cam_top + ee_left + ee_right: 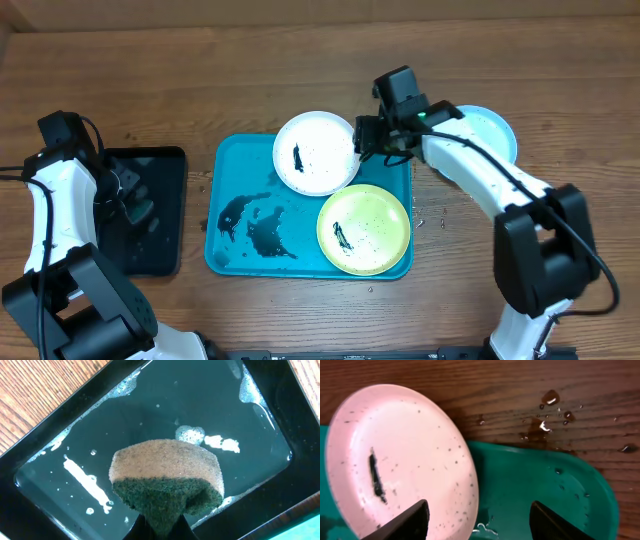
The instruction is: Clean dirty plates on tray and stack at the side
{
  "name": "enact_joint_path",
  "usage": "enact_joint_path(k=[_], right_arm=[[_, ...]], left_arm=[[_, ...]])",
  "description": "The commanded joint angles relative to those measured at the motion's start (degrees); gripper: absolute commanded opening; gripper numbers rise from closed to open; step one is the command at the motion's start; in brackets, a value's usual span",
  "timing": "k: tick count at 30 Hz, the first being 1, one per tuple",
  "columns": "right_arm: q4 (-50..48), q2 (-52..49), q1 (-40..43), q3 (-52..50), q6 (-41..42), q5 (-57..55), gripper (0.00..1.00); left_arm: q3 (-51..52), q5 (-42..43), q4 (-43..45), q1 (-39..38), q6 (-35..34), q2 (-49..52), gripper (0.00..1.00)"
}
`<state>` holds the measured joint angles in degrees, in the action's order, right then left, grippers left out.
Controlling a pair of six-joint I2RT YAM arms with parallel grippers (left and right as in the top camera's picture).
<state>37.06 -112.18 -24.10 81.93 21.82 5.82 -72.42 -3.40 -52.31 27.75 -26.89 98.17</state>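
Observation:
The turquoise tray (pixel 235 255) holds the white plate (pixel 315 152) at its far edge and the yellow-green plate (pixel 365 230) at its front right, both with black smears. Black smears lie on the tray's bare left part. The light blue plate (pixel 495 130) lies on the table right of the tray, partly hidden by the right arm. My right gripper (pixel 366 135) is open, its fingers astride the white plate's right rim (pixel 420 460). My left gripper (pixel 135 195) is shut on a tan-and-green sponge (pixel 167 485) above the black tray.
A smaller black tray (pixel 150 212) with soapy water (pixel 150 425) stands left of the turquoise tray. Water drops (pixel 545 415) lie on the wooden table behind the tray's corner.

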Motion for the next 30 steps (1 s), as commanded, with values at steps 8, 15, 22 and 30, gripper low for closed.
enact_joint_path(k=[8, 15, 22, 30], right_arm=[[-2.5, -5.0, -0.3, -0.3, 0.9, 1.5, 0.43], [-3.2, -6.6, -0.3, -0.3, 2.3, 5.1, 0.29], [-3.2, -7.4, -1.0, -0.3, 2.5, 6.3, 0.22], [-3.2, -7.4, -3.8, -0.3, 5.0, 6.3, 0.04]], left_arm=[[0.0, 0.7, 0.2, 0.0, -0.3, 0.2, 0.04], [0.0, 1.6, 0.3, 0.0, -0.3, 0.2, 0.04], [0.0, 6.7, 0.7, 0.0, -0.1, 0.2, 0.04], [0.0, 11.3, 2.4, 0.0, 0.7, 0.2, 0.04]])
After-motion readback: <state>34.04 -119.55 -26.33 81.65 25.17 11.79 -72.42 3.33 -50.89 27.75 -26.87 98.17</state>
